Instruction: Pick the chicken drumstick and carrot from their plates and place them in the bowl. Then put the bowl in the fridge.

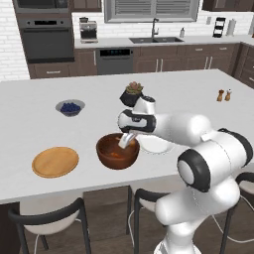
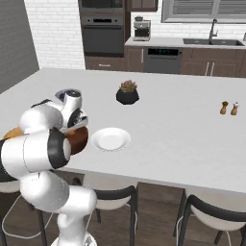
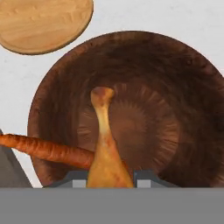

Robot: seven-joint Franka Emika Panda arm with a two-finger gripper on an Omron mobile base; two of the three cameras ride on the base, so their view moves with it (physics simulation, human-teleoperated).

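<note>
From the left base view, a white kitchen island (image 1: pixel 30 124) fills the middle of the scene. The robot's white arm reaches from the lower right, and its gripper (image 1: pixel 125 141) hangs just over the rim of a deep reddish-brown wooden bowl (image 1: pixel 117 155). An orange shape lies inside the bowl. A flat wooden plate (image 1: pixel 55 161) sits bare to the left of the bowl, and a white plate (image 1: pixel 158 145) lies just to the right, partly behind the arm. A small grey bowl of blueberries (image 1: pixel 70 107) and a black plant pot (image 1: pixel 131 94) stand farther back.

From the right base view, the arm covers most of the bowl (image 2: pixel 79 138). The white plate (image 2: pixel 110 139) lies bare beside it, with the plant pot (image 2: pixel 128 93) behind.

In the hand view, looking down into the bowl (image 3: pixel 175 109), the gripper (image 3: pixel 109 177) is narrowly closed around the thick end of the chicken drumstick (image 3: pixel 105 153), whose bone end points toward the bowl's middle. The carrot (image 3: pixel 48 150) lies across the bowl's rim, one end inside beside the drumstick. The wooden plate (image 3: pixel 43 22) shows beyond the bowl.
</note>
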